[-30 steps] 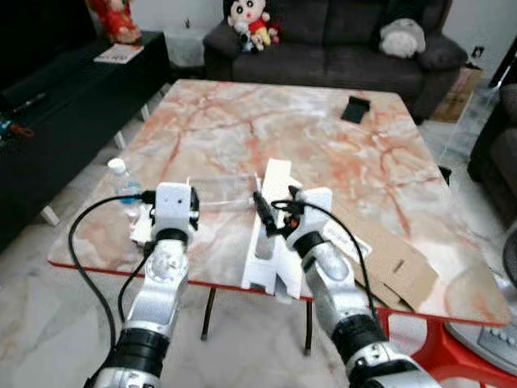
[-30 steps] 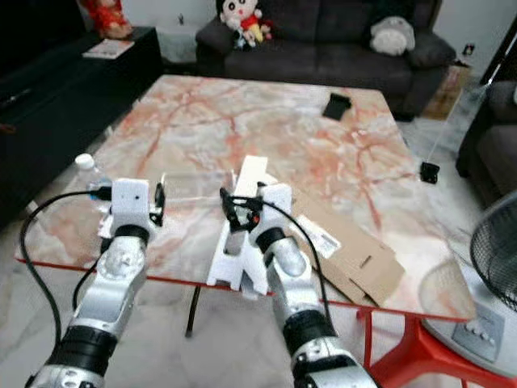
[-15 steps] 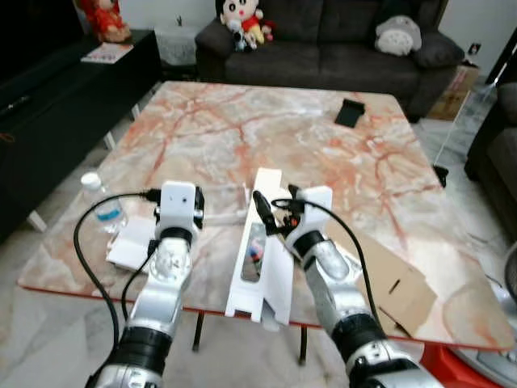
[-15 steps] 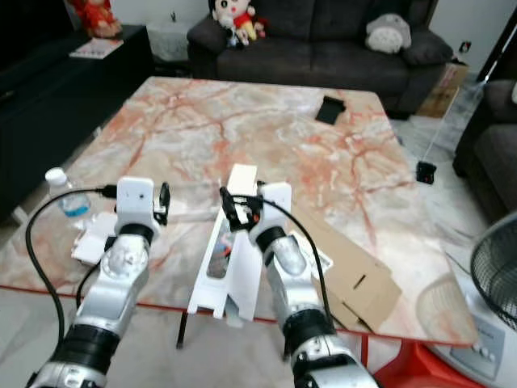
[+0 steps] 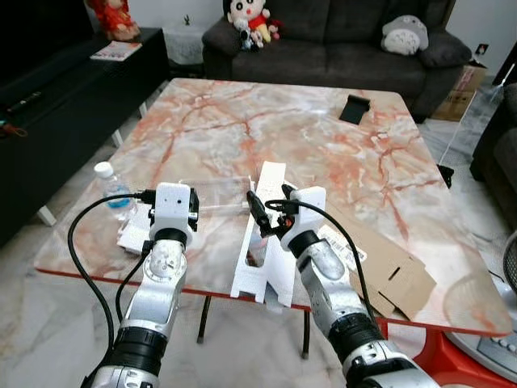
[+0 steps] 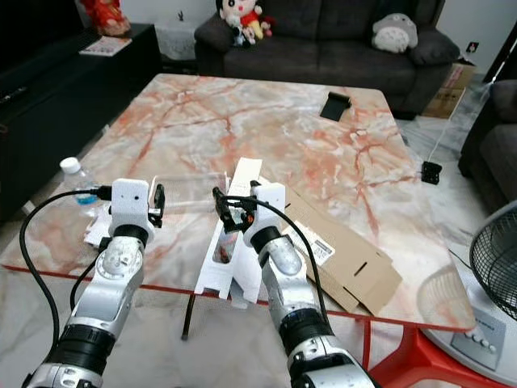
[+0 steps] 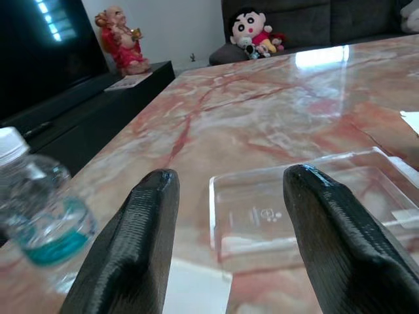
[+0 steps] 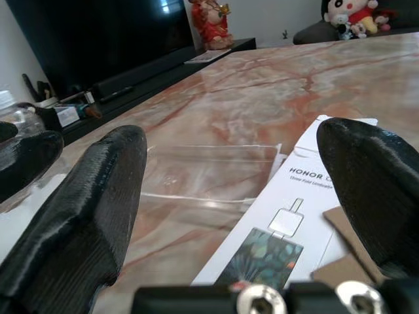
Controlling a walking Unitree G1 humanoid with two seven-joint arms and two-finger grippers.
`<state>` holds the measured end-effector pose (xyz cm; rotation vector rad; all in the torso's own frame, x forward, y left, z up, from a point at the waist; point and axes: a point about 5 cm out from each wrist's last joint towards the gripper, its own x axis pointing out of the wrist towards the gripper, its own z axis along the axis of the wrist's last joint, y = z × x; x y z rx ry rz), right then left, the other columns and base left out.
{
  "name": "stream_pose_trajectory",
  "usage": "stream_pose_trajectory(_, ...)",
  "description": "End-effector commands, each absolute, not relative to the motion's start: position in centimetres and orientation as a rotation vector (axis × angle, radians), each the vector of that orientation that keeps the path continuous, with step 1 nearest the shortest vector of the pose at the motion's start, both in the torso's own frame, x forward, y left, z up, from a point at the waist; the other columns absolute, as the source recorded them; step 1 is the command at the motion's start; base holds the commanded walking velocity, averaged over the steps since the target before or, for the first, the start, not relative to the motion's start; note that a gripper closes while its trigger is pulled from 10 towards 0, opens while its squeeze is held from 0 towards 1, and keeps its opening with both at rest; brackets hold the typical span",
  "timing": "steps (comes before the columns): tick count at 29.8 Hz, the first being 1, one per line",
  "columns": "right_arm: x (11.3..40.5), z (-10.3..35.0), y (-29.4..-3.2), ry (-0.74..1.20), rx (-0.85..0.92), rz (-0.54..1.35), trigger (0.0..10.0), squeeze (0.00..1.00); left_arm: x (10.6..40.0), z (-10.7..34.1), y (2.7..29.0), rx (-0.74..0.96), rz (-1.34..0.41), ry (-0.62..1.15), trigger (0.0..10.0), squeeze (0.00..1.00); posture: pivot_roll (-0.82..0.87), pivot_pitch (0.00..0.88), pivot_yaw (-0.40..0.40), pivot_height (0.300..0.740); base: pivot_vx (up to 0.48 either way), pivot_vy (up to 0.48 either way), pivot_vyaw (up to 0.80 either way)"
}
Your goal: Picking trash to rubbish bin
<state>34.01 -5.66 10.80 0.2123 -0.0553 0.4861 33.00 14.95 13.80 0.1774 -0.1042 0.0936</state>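
Facing the red-veined marble table (image 5: 323, 153), my left gripper (image 7: 226, 239) and right gripper (image 8: 236, 216) hang spread and empty above its near edge. The clear flat plastic tray (image 7: 308, 203) lies just beyond the left fingers, the long white printed carton (image 5: 262, 234) under the right. I judge a low, level approach best, one finger sliding under the thin tray rim before closing.

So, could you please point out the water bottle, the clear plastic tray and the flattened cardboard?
water bottle (image 5: 111, 183), left eye view, its body.
clear plastic tray (image 7: 308, 196), left wrist view, its flat base.
flattened cardboard (image 6: 355, 263), right eye view, its middle panel.
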Motion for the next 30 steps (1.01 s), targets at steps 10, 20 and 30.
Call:
stream_pose_trajectory(10, 34.08, 11.11, -5.48, -0.063, 0.224, 0.49, 10.0, 0.0, 33.15, 13.75, 14.94, 0.192, 0.091, -0.094, 10.0, 0.0, 0.06, 0.064, -0.029, 0.74, 0.0, 0.0, 0.0)
stream_pose_trajectory(20, 34.04, 11.03, -5.46, -0.06, 0.226, 0.492, 10.0, 0.0, 33.13, 13.72, 14.95, 0.19, 0.094, -0.094, 10.0, 0.0, 0.06, 0.064, -0.03, 0.74, 0.0, 0.0, 0.0)
stream_pose_trajectory(30, 34.06, 11.14, -5.59, -0.063, 0.22, 0.487, 10.0, 0.0, 33.09, 14.3, 14.86, 0.192, 0.09, -0.122, 10.0, 0.0, 0.06, 0.078, -0.03, 0.74, 0.169, 0.0, 0.0)
